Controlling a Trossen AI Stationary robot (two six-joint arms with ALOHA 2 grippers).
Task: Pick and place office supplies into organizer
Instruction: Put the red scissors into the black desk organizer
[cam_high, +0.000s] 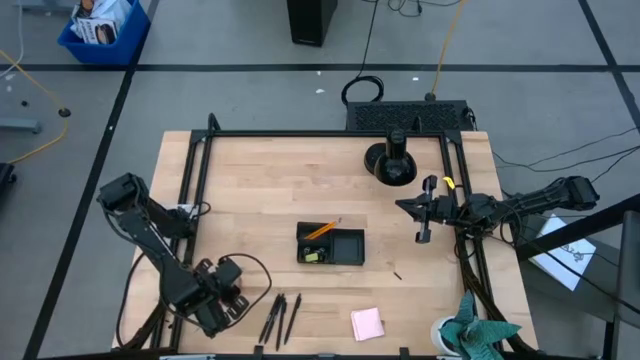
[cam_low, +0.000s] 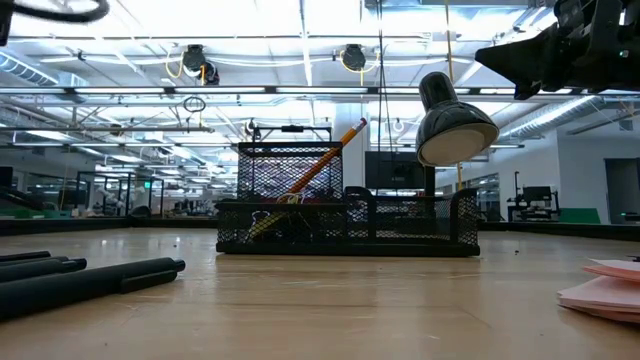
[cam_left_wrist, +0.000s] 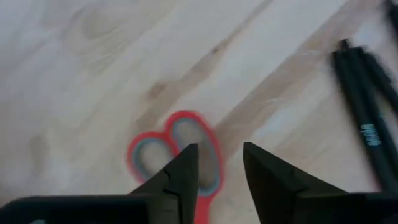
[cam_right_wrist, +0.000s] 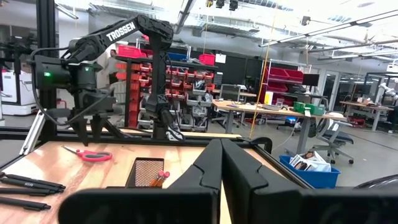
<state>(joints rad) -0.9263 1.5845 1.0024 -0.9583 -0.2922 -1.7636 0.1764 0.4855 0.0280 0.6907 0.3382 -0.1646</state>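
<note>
High view looks straight down on the whole table (cam_high: 260, 180); low view looks level across it; both share the organizer (cam_high: 331, 244); wrist views sit close behind each hand.

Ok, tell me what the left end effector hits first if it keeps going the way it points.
Probably the red-handled scissors: the left end effector, fingers apart, points down at their handle loops on the table; depth is unclear.

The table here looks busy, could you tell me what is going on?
The left gripper hovers open just above the red-handled scissors lying on the table, beside the dark pens. The organizer already holds an orange pencil. The pink sticky-note pad lies loose. The right gripper waits shut, raised at the right.
</note>
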